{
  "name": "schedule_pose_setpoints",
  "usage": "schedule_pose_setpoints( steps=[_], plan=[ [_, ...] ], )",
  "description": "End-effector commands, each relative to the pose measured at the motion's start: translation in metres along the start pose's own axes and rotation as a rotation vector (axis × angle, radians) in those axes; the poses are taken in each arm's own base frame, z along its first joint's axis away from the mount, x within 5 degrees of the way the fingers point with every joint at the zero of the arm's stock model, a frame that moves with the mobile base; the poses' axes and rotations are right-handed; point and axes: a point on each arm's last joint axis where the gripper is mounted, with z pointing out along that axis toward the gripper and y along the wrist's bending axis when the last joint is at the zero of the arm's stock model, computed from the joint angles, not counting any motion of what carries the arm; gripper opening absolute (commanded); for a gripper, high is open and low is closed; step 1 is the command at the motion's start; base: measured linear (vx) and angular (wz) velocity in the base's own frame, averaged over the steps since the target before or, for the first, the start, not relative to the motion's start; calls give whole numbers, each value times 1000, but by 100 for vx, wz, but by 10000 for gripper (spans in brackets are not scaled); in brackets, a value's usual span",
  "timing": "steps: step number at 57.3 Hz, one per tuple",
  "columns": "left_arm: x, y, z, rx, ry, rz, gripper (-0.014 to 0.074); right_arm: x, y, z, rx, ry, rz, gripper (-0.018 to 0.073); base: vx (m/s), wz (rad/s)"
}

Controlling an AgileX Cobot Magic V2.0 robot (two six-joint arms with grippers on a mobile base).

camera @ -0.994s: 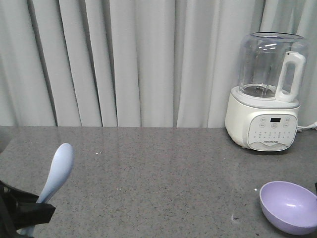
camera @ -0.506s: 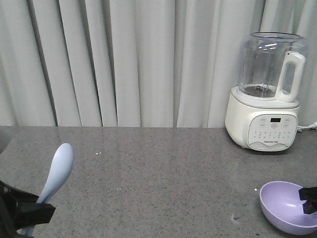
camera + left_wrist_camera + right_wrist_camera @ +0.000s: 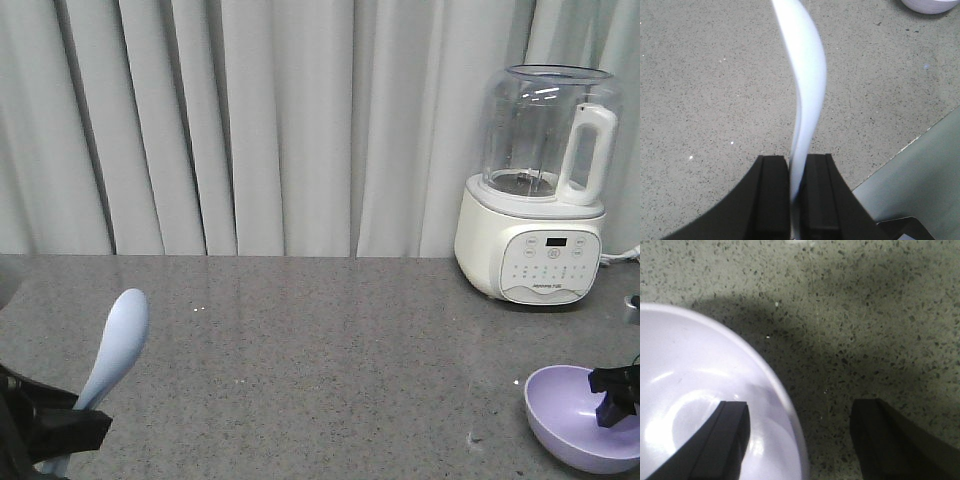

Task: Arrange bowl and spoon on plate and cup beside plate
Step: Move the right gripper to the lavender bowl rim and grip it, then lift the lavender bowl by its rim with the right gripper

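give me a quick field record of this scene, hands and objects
left hand: shut on the spoon handle, scoop pointing up
right hand: open, straddling the bowl rim, one finger inside, one outside
bowl: lavender, sitting on the grey counter
plate: not in view
cup: not in view
background: white blender with clear jug, back right of counter

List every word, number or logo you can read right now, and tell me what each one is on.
Nothing can be read outright.
On the blender, the control panel has button labels, all too small to read.
On that panel, the dark display shows pale digits, blurred.
At the panel's lower edge, a brand line is too small to read.
On the bowl and the spoon, no markings are visible.
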Motion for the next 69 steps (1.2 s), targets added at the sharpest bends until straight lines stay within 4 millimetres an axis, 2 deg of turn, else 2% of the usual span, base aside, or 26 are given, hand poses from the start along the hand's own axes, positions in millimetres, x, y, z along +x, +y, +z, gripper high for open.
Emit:
schedule_pose_setpoints(
  steps=[1, 10, 28, 39, 59, 69],
  plan=[
    [-11, -3, -11, 3, -106, -2, 136, -14, 2, -30, 3, -107, -12, 486, 0, 0],
    [-11, -3, -11, 4, -105, -2, 136, -13, 2, -30, 0, -96, -13, 444, 0, 0],
    [-11, -3, -11, 3, -106, -2, 136, -12, 3, -30, -6, -84, -11, 221, 0, 0],
    [-11, -3, -11, 3, -106, -2, 136, -12, 3, -30, -6, -83, -11, 134, 0, 0],
    [-11, -3, -11, 3, -106, -2, 136, -12, 6, -34, -22, -92, -4, 98, 0, 0],
    [-11, -3, -11, 4, -105, -2, 136, -12, 31, -62, -59, -166, -97, 99, 0, 0]
  ],
)
